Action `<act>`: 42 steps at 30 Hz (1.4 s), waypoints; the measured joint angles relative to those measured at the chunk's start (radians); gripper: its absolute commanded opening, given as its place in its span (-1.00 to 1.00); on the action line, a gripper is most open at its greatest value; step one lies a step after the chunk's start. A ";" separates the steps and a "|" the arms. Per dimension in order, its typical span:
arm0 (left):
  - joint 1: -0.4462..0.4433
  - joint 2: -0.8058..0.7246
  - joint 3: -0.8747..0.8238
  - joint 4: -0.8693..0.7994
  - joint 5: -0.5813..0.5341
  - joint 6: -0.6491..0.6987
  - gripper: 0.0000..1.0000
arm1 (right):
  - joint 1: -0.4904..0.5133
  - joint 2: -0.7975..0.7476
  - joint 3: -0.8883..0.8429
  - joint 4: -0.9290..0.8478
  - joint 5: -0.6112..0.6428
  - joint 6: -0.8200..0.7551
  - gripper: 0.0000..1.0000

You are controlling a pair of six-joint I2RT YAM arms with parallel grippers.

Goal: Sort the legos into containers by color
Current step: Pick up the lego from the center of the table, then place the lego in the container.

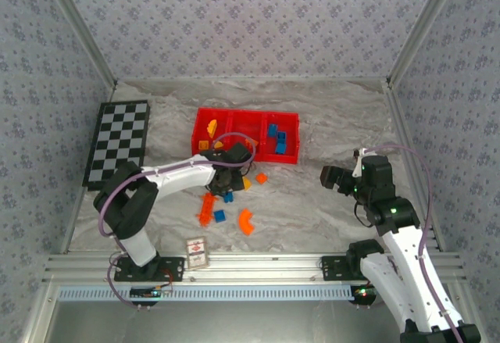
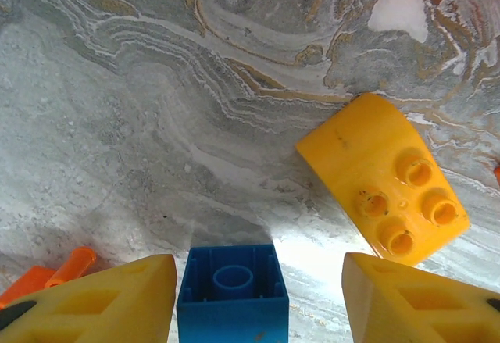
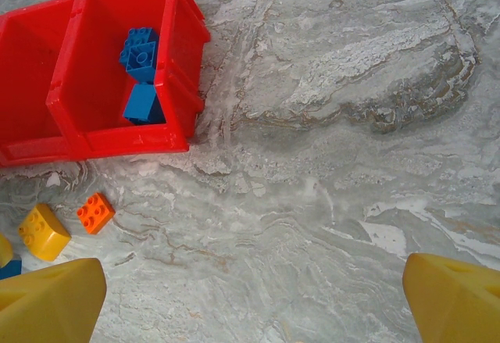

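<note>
My left gripper (image 1: 228,182) hangs low over the loose legos, just in front of the red containers tray (image 1: 205,115). In the left wrist view its jaws (image 2: 259,290) stand partly open around a blue square brick (image 2: 232,292). The brick lies against the left finger, with a clear gap to the right finger. A yellow brick (image 2: 383,175) lies just beyond, and a long orange brick (image 2: 47,276) shows at the left. My right gripper (image 1: 328,177) is wide open over bare table to the right. Blue bricks (image 3: 141,54) lie in the tray's right compartment (image 3: 109,136).
Loose on the table are a small orange brick (image 1: 261,177), a long orange brick (image 1: 206,209), a blue brick (image 1: 219,216) and a curved orange brick (image 1: 246,221). A white card (image 1: 196,251) lies near the front rail. A checkerboard (image 1: 117,141) lies at the left.
</note>
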 measured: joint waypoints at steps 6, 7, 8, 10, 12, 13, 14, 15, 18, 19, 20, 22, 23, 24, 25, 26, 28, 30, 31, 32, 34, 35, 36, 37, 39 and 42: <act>0.000 0.022 0.003 -0.007 0.001 0.010 0.12 | 0.000 0.000 0.000 0.000 0.000 0.000 0.99; 0.000 0.027 0.003 -0.007 0.002 0.011 0.09 | 0.000 0.000 0.000 0.000 0.000 0.000 0.99; 0.000 0.030 0.004 -0.006 0.006 0.014 0.06 | 0.000 0.000 0.000 0.000 0.000 0.000 0.99; 0.000 0.034 0.004 -0.005 0.012 0.018 0.01 | 0.000 0.000 0.000 0.000 0.000 0.000 0.99; 0.000 0.037 0.004 -0.006 0.018 0.023 -0.03 | 0.000 0.000 -0.001 0.000 0.000 0.000 0.99; 0.000 0.039 0.005 -0.006 0.019 0.025 -0.08 | -0.001 0.000 -0.001 0.000 0.000 0.000 0.99; 0.000 0.044 0.008 -0.006 0.019 0.027 -0.16 | -0.001 0.000 -0.001 0.000 0.000 0.000 0.99; 0.000 0.049 0.013 -0.007 0.021 0.029 -0.22 | -0.002 0.000 -0.001 0.000 0.000 0.000 0.99; 0.000 0.059 0.024 -0.007 0.023 0.036 -0.33 | -0.003 0.000 -0.001 0.000 0.000 0.000 0.99; 0.000 0.060 0.027 -0.006 0.023 0.039 -0.38 | -0.003 0.000 -0.001 0.000 0.000 0.000 0.99; 0.000 0.060 0.030 -0.006 0.023 0.043 -0.41 | -0.003 0.000 -0.001 0.000 0.000 0.000 0.99; 0.000 0.060 0.036 -0.006 0.023 0.047 -0.46 | -0.003 0.000 -0.001 0.000 0.000 0.000 0.99; 0.000 0.060 0.040 -0.006 0.022 0.052 -0.48 | -0.003 0.000 -0.001 0.000 0.000 0.000 0.99; 0.000 0.060 0.045 -0.007 0.021 0.056 -0.49 | -0.003 0.000 -0.001 0.000 0.000 0.000 0.99; 0.000 0.060 0.051 -0.009 0.017 0.061 -0.51 | -0.003 0.000 -0.001 0.000 0.000 0.000 0.99; 0.000 0.060 0.061 -0.013 0.013 0.069 -0.52 | -0.003 0.000 -0.001 0.000 0.000 0.000 0.99; 0.000 0.060 0.087 -0.028 -0.003 0.086 -0.51 | -0.003 0.000 -0.001 0.000 0.000 0.000 0.99; 0.000 0.060 0.129 -0.044 -0.022 0.106 -0.52 | -0.003 0.000 -0.001 0.000 0.000 0.000 0.99; 0.000 0.060 0.158 -0.055 -0.032 0.118 -0.52 | -0.004 0.000 -0.001 0.000 0.000 0.000 0.99; 0.000 0.060 0.196 -0.068 -0.043 0.136 -0.51 | -0.005 0.000 -0.001 0.000 0.000 0.000 0.99; 0.000 0.063 0.272 -0.086 -0.061 0.167 -0.51 | -0.005 0.000 -0.001 0.000 0.000 0.000 0.99; 0.001 0.070 0.322 -0.097 -0.068 0.186 -0.51 | -0.005 0.000 -0.001 0.000 0.000 0.000 0.99; 0.002 0.082 0.372 -0.101 -0.074 0.206 -0.51 | -0.005 0.000 -0.001 0.000 0.001 0.000 0.99; 0.005 0.093 0.413 -0.101 -0.078 0.220 -0.51 | -0.005 0.000 -0.001 0.000 0.001 0.000 0.99; 0.012 0.131 0.511 -0.104 -0.084 0.260 -0.51 | -0.005 -0.003 -0.001 0.000 0.003 0.000 0.99; 0.027 0.200 0.632 -0.103 -0.087 0.314 -0.51 | -0.005 -0.013 -0.001 0.000 0.004 0.000 0.99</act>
